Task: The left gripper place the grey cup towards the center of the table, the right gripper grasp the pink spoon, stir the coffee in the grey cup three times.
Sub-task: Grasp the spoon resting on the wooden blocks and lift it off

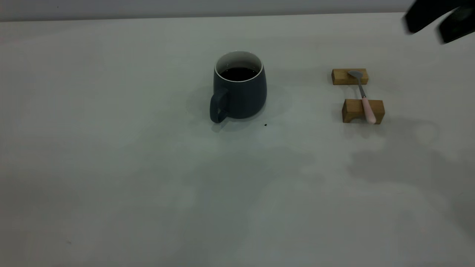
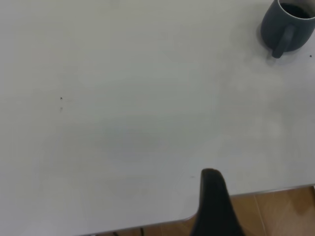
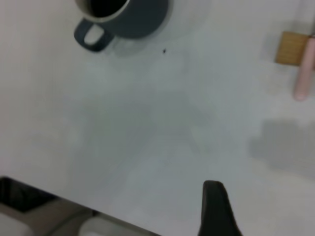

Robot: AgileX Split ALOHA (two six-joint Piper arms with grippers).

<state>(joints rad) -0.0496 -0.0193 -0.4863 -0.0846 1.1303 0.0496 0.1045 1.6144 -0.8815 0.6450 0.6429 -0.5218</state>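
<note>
A dark blue-grey mug of black coffee stands mid-table; the blurred right gripper hovers apart, grip unclear.

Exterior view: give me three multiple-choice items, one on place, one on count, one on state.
1. Where does the pink spoon lie?
A. inside the grey cup
B. across the two wooden blocks
C. flat on the table

2. How many wooden blocks are on the table?
A. one
B. two
C. three

3. What is the state of the grey cup?
A. tipped on its side
B. upright and empty
C. upright with coffee in it

Answers:
1. B: its bowl rests on the far block and its pink handle on the near block.
2. B: only those two blocks show, to the right of the cup.
3. C: the cup stands on its base with the dark coffee below its white rim, and no hand touches it.
</note>
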